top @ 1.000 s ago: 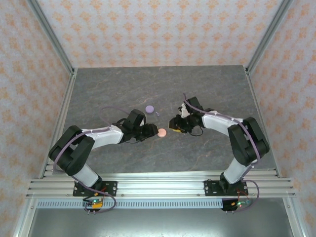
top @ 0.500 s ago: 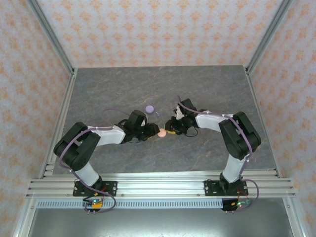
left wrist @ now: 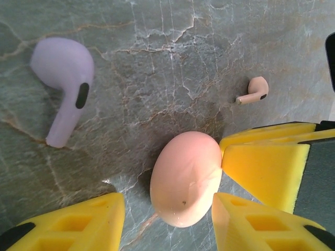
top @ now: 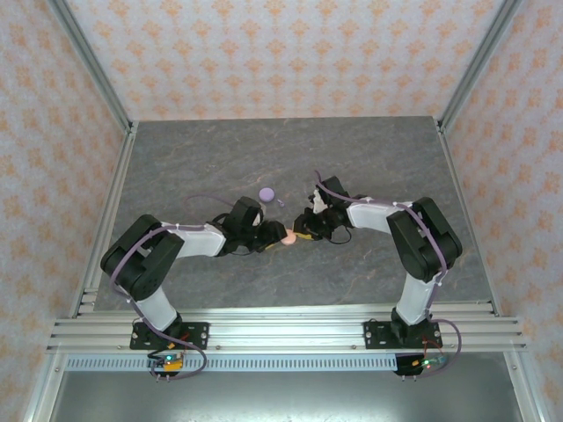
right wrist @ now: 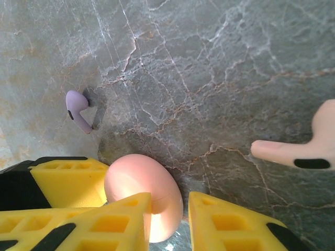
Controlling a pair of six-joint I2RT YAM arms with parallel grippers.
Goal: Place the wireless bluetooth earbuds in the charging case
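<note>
The salmon-pink charging case (top: pixel 288 236) lies shut, tilted up on the stone table between both grippers. My left gripper (left wrist: pixel 167 198) is open around the case (left wrist: pixel 186 183): its right finger touches the case and its left finger stands clear. My right gripper (right wrist: pixel 170 196) comes from the opposite side with narrow jaws around the case's rim (right wrist: pixel 157 198), a thin gap left at its right finger. A pink earbud (right wrist: pixel 303 149) and a lilac earbud (left wrist: pixel 65 83) lie loose on the table close by.
A closed lilac case (top: pixel 267 194) sits just behind the grippers, with the lilac earbud (top: pixel 281 202) beside it. My right gripper's yellow finger (left wrist: pixel 267 162) presses against the pink case. The pink earbud (left wrist: pixel 254 90) lies beyond it.
Both arms have closed in on the pink case from either side. My right gripper's jaws have narrowed around its rim. The left jaws have barely changed.
</note>
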